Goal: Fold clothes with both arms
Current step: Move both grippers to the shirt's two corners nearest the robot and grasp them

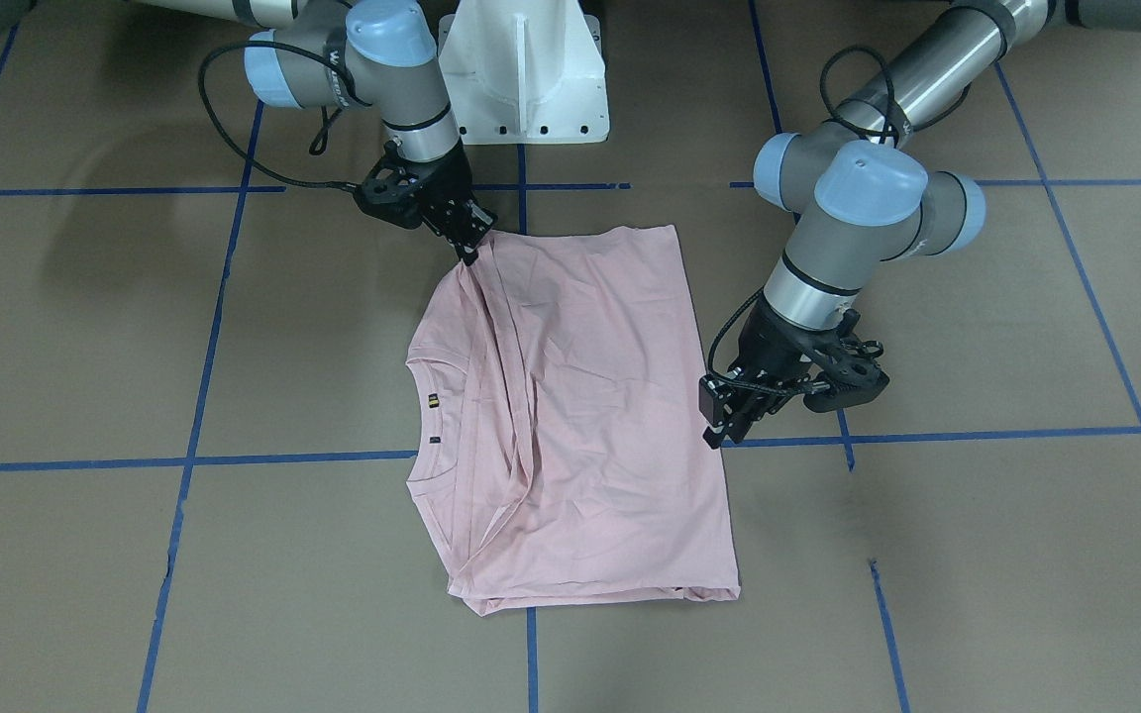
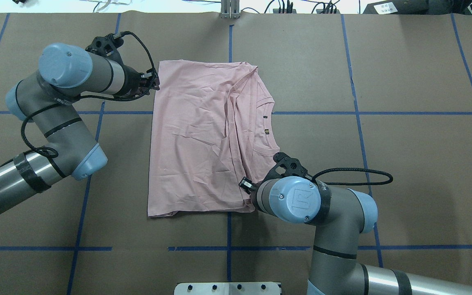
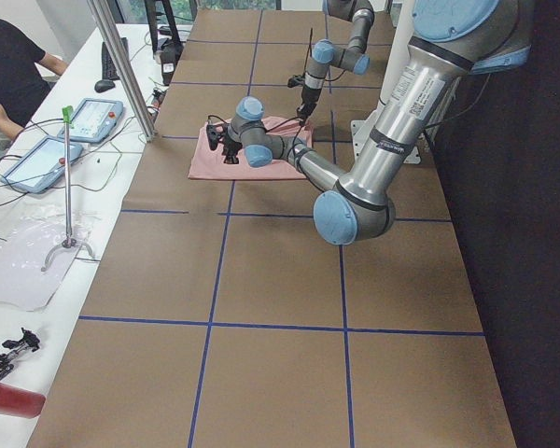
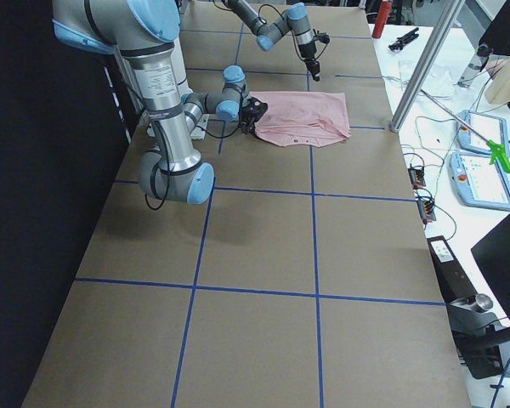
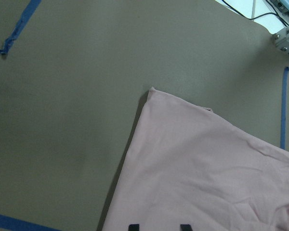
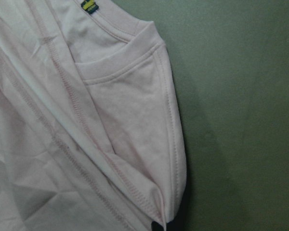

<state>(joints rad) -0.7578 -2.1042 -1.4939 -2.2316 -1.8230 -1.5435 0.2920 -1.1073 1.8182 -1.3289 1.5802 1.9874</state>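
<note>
1. Brown paper covers the desk [image 2: 404, 164], squared off by blue tape [image 2: 357, 112]. The white base [image 1: 523, 79] stands at the shirt's near side.
2. Closest to the base, the right gripper [image 1: 469, 248] sits at the near right corner of the shirt [image 2: 195, 135]. Its jaws look closed on the fabric there, and long creases fan out from that pinch toward the shirt's far end.
3. The shirt lies flat mid-desk, partly folded into a rough rectangle. Its long axis runs straight away from the base, and its collar [image 6: 120, 67] faces the robot's right. The cloth is thin, limp, pale pink knit, finely wrinkled, with stitched hems and a ribbed collar band.
4. Farther out, the left gripper [image 1: 726, 428] hovers at the shirt's left edge, toward its far end. Its jaws stand a little apart and hold nothing, and the wrist view shows both tips just over that edge.
5. The shirt lies between the two grippers, on a diagonal. The far left corner is just ahead of the left gripper, so that arm is the nearer one to take it. It probably needs a grip there before both can lift and fold.
</note>
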